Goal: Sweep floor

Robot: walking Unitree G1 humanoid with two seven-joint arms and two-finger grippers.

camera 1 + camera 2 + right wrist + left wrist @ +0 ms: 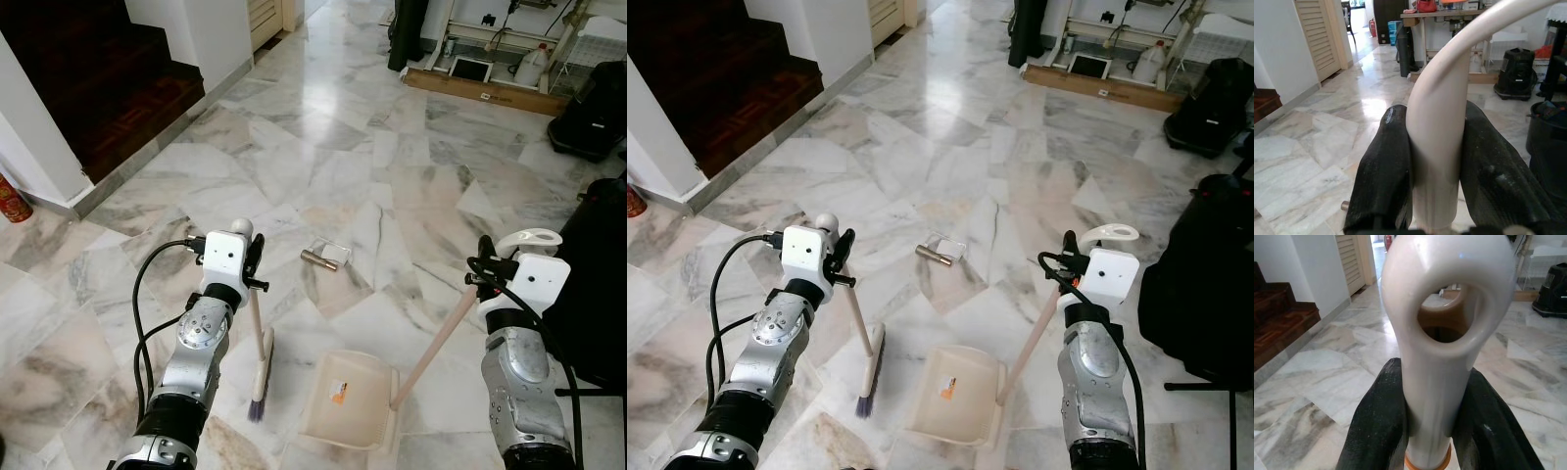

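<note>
Left hand (1427, 431) grips broom (260, 377), right hand (1437, 196) dustpan (348, 401); marble floor (323, 137).

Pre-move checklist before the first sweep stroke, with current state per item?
1. Left gripper shut on the cream-handled broom: ok, black fingers clamp the handle below its hanging loop.
2. Right gripper shut on the cream plastic long-handled dustpan: ok.
3. Broom bristles on the marble floor: ok, purple tips touch down.
4. Dustpan tray flat, mouth toward debris: tray rests on the floor; mouth direction cannot tell.
5. Debris located: ok, a small brown cylinder and a clear wrapper lie ahead of broom and dustpan.
6. Black bag close beside the right arm: not ok, possible snag.
</note>
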